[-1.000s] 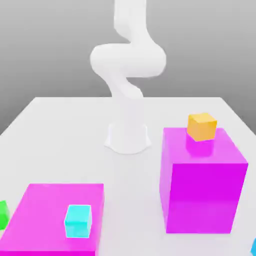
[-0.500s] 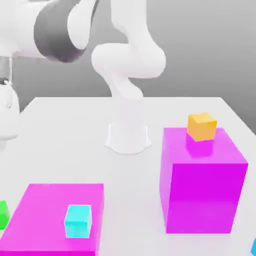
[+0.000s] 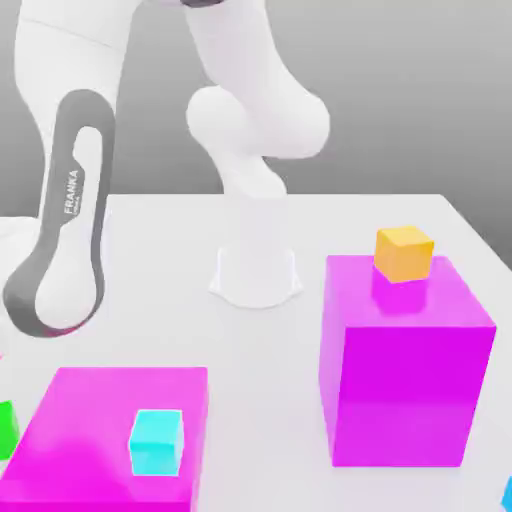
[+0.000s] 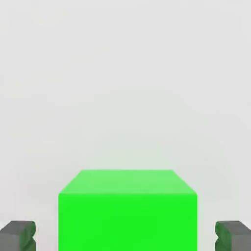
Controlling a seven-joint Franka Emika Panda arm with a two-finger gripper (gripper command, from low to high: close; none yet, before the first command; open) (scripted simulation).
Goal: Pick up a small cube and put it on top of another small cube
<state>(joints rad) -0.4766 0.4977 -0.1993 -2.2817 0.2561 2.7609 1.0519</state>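
The small green cube sits on the white table between my gripper's two dark fingertips. A gap shows on each side of the cube, so the gripper is open around it without touching. In the exterior view a sliver of the green cube shows at the left edge, below my arm's white and grey link. The small orange-yellow cube rests on top of the tall magenta block on the exterior view's right.
A low, flat magenta block lies at the front left with a cyan cube on it. Another cyan piece peeks in at the lower right corner. The arm's white base stands mid-table.
The arm has swung down into the exterior view's left side, over where the green cube lies. None of the cubes or blocks has moved.
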